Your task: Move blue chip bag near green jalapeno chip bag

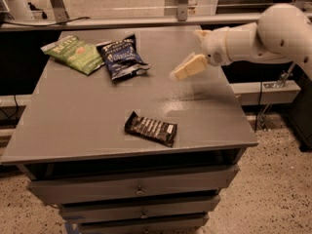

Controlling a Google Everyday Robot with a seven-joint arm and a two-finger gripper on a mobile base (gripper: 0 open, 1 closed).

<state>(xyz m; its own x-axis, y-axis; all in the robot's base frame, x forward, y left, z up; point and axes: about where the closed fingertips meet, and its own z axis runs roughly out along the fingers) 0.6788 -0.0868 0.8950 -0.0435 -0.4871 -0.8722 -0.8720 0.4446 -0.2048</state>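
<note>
The blue chip bag [122, 57] lies flat at the back left of the grey table [87, 116], right beside the green jalapeno chip bag [74, 53], their edges touching or nearly so. My gripper [187, 67] hangs above the table's back right part, well to the right of both bags, with nothing in it. The white arm [258, 38] reaches in from the right.
A black candy bar wrapper [151, 128] lies near the table's front middle. The table has drawers [136, 189] below its front edge. A rail [146, 21] runs behind the table. Speckled floor shows to the right.
</note>
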